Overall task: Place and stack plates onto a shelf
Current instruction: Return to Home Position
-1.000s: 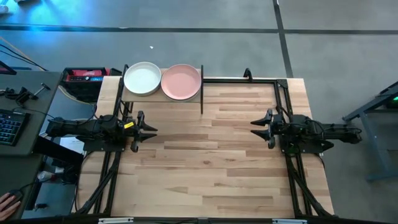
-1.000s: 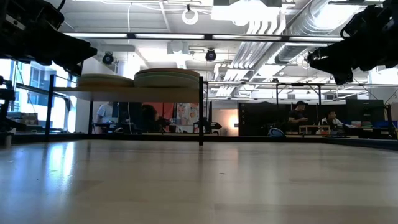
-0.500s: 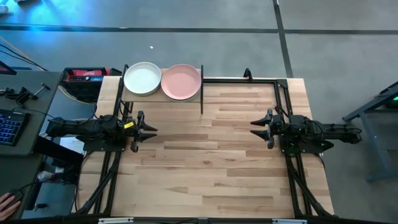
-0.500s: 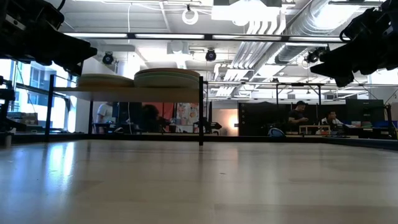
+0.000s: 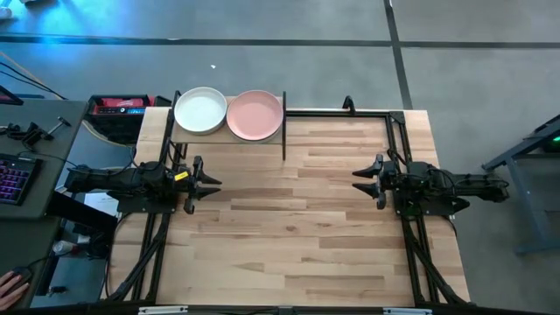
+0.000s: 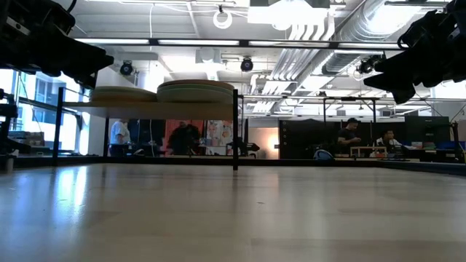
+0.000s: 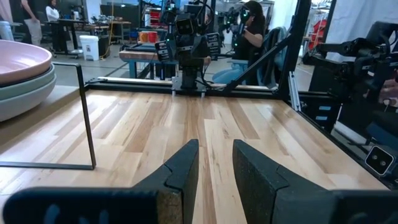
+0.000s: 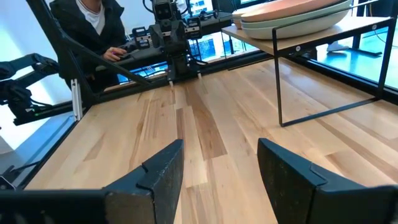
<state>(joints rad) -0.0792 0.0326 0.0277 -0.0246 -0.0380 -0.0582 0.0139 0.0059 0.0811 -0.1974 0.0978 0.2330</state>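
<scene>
Two stacks of plates stand side by side on the shelf (image 5: 229,138) at the table's far left: one topped by a white plate (image 5: 200,110), one by a pink plate (image 5: 255,115). In the wrist views the pink stack (image 7: 23,74) (image 8: 292,15) rests on paler plates beneath. My left gripper (image 5: 213,184) hovers open at the table's left side, below the shelf, fingers (image 7: 214,168) level and apart with nothing between. My right gripper (image 5: 360,181) hovers open at the right side, its fingers (image 8: 217,174) about half apart over bare wood.
The shelf's black posts (image 5: 284,140) stand on the tabletop (image 5: 297,227) near its far left corner. A black frame rail (image 5: 341,112) runs along the far edge. People move in the room behind (image 6: 182,138); a desk with a keyboard (image 5: 13,179) lies left of the table.
</scene>
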